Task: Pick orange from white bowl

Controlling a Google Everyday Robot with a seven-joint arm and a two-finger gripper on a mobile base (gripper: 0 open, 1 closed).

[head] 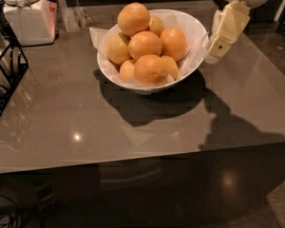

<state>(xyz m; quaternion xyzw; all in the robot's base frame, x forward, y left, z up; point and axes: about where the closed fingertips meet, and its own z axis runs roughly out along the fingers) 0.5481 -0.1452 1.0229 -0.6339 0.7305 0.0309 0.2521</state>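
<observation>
Gripper [217,46] hangs at the right side of the bowl [106,70], its tip just beside the rim, angled down and left. Open or closed? Open, and nothing shows in its grasp. The orange [133,19] tops the pile in the bowl, up and left of the gripper, with other fruit between them.

I take this for a kitchen or pantry counter: my gripper [219,42] hangs over a glossy grey countertop [133,141], and a white bowl [109,72] piled with fruit [145,44] sits just left of it. Further left stand a white lidded jar [26,13] and a black wire rack [7,77].
</observation>
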